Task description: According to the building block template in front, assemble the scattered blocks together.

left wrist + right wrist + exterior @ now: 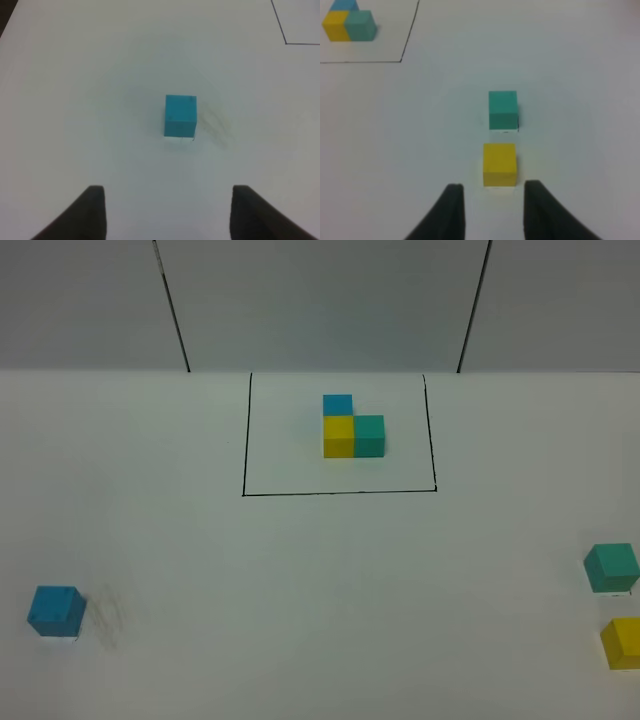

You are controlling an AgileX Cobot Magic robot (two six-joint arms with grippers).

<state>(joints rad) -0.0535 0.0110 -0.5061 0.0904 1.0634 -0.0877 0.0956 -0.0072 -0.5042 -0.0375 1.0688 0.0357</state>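
The template (352, 426) is a blue, yellow and teal L inside a black drawn rectangle at the back middle; it also shows in the right wrist view (347, 24). The loose sky-blue cube (55, 610) sits at the front left, and in the left wrist view (180, 115) it lies well ahead of my open, empty left gripper (165, 212). The loose teal cube (611, 567) and yellow cube (623, 642) sit at the right edge. My right gripper (490, 207) is open just short of the yellow cube (499, 164), with the teal cube (503, 109) beyond it.
The white table (300, 590) ends at a grey wall with two dark seams behind. A faint smudge (108, 618) lies beside the sky-blue cube. A corner of the black rectangle shows in the left wrist view (286, 43).
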